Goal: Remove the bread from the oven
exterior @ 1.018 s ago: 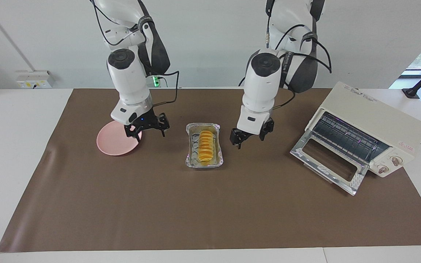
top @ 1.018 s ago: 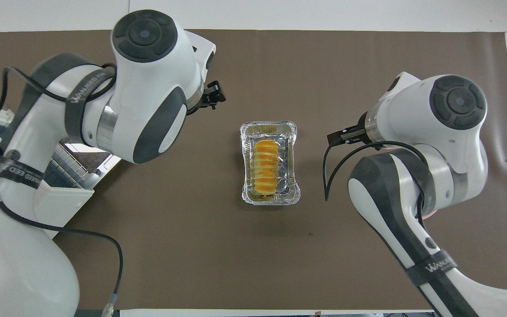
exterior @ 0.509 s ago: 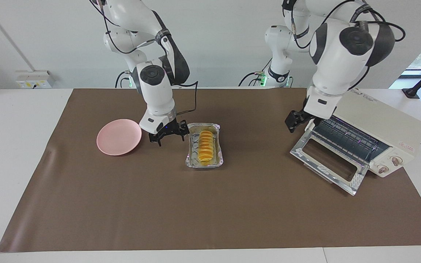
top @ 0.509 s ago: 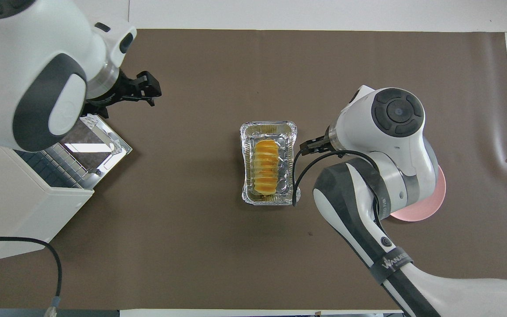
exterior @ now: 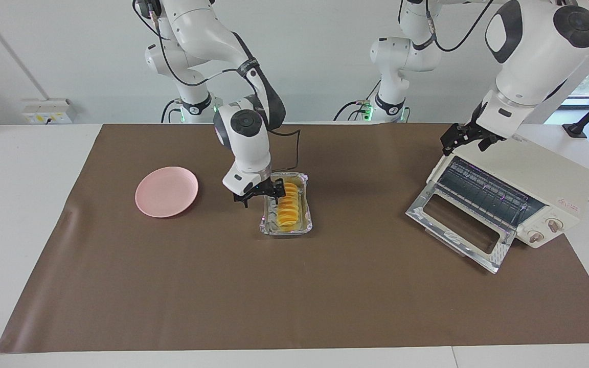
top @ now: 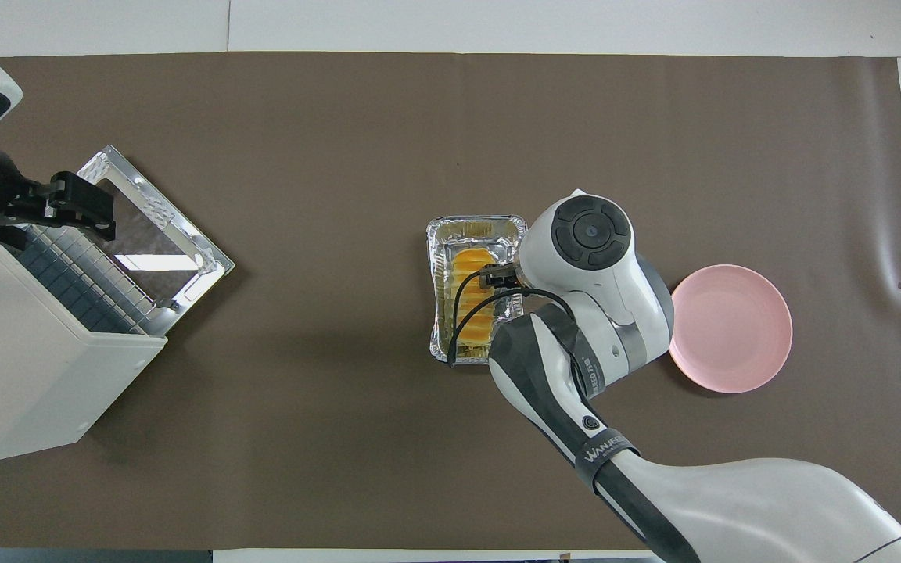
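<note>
The bread lies in the foil tray mid-surface, well apart from the oven, whose door hangs down. The right pincer, spread wide and empty, hangs over the tray's edge, likely to grip the tray by its rim; its arm hides the contact from overhead. The left pincer, open, waits above the oven

Looks like a robotics lab: two white robot arms bolted along the top of the frame, brown mat taped over a white table, bare wall, socket strip at upper left, toaster oven at right.
</note>
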Motion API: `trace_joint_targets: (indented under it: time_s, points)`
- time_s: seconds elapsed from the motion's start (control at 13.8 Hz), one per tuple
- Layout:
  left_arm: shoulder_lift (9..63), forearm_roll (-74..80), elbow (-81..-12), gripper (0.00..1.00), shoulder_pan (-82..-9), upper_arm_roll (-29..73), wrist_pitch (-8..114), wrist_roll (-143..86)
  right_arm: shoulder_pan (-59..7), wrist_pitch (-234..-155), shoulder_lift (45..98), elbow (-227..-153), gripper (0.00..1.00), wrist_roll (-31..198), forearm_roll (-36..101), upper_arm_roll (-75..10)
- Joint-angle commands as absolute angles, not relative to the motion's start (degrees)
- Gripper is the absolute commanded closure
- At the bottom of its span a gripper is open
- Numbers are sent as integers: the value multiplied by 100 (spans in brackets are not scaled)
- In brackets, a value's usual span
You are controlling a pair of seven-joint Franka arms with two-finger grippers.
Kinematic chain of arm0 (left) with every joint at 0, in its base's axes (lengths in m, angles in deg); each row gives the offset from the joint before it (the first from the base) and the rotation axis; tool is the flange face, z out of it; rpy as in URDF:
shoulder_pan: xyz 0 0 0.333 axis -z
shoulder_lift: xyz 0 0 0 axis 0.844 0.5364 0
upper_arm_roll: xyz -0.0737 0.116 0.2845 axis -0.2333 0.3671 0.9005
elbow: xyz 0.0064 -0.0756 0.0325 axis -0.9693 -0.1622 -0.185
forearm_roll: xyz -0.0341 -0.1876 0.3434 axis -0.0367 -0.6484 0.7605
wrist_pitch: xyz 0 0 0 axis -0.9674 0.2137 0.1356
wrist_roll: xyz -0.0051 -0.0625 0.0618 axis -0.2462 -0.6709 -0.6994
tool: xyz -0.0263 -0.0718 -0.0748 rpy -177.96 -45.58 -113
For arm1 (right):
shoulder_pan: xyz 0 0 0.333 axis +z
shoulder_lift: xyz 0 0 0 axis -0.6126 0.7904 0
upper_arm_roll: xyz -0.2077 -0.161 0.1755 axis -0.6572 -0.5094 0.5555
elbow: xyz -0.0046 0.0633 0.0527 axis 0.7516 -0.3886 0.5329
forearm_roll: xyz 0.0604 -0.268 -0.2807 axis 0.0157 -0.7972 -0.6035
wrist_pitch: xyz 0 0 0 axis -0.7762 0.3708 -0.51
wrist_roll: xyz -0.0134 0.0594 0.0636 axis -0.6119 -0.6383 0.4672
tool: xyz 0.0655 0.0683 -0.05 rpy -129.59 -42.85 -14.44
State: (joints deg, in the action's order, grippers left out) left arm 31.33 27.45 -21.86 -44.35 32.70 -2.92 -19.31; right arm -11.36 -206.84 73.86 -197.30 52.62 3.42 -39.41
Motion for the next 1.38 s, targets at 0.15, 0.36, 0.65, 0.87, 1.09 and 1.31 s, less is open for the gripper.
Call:
trace_joint_targets:
  time_s: [0.15, 0.36, 0.65, 0.87, 1.09, 1.31]
  points:
    - [2640, 2746, -2805, 0, -4921, 2772, -261, -1688, -1133, -20779, 7392, -19885, 9, 4858, 455, -3951]
    - [2455, 2746, -3113, 0, -5088, 2676, 45, -1549, -1133, -20788, 7392, -19938, 28, 4692, 560, -3951]
    - [2552, 2754, -3051, 0, -5132, 2675, 293, -1302, -1115, -20999, 7401, -19964, 80, 4331, 710, -3951]
    - [2569, 2746, -3034, 0, -5124, 2658, 355, -1267, -1115, -20990, 7410, -19947, 100, 4330, 710, -3951]
    - [2560, 2763, -3043, 0, -5053, 2667, 337, -1267, -1132, -20938, 7392, -19894, 100, 4628, 701, -3960]
    - [2569, 2763, -3043, 0, -5027, 2667, 372, -1267, -1535, -20622, 7104, -19815, 100, 5285, 710, -3986]
